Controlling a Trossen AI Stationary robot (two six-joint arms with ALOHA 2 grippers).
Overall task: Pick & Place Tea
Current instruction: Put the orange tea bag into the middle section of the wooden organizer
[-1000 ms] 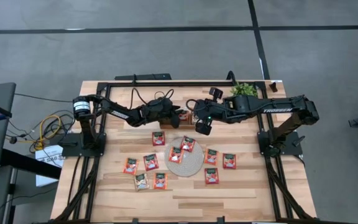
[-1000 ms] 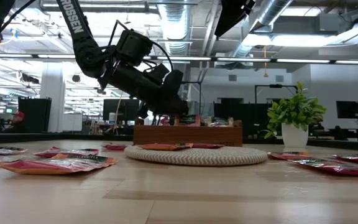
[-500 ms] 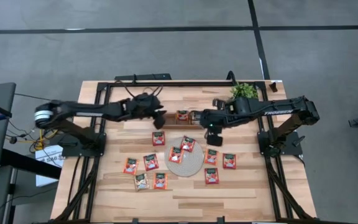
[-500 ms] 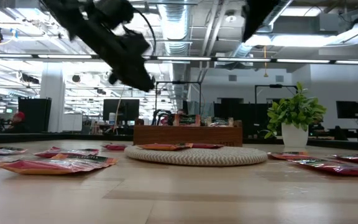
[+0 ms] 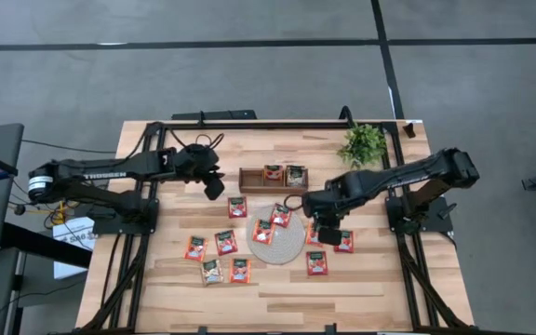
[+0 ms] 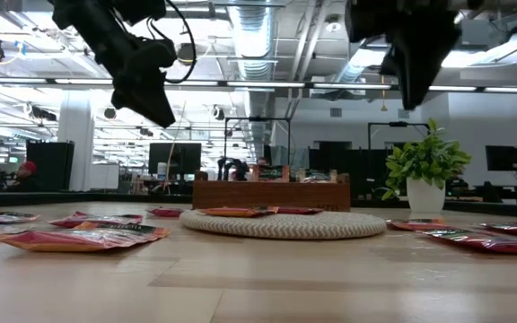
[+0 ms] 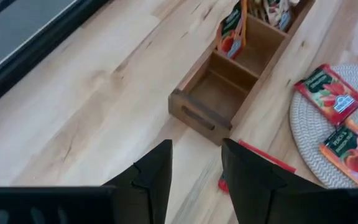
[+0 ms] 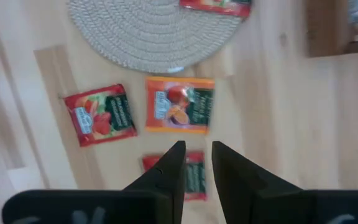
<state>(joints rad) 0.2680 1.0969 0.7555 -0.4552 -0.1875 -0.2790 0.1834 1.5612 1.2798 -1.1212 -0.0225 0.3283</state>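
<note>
While both end effectors gape empty, red-orange, green-banded tea sachets (image 5: 237, 207) lie flat.

Sachets (image 5: 237, 207) are showing red-orange with dark green bands and pale centres; one (image 8: 179, 105) is showing orange. Mat (image 5: 287, 246) is showing grey-beige weave. Tray (image 7: 211, 99) is showing brown wood; table (image 5: 361, 279) pale, grained. Plant (image 6: 425, 160) is showing green.

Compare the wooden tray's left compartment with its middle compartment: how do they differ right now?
On the wooden tray, the left compartment is empty, its bare floor showing, while the middle compartment holds a tea sachet standing on edge against its side. The left compartment is the end one, with a slot in its outer wall; the middle one lies between two dividers. Both are open-topped and of similar brown wood.
</note>
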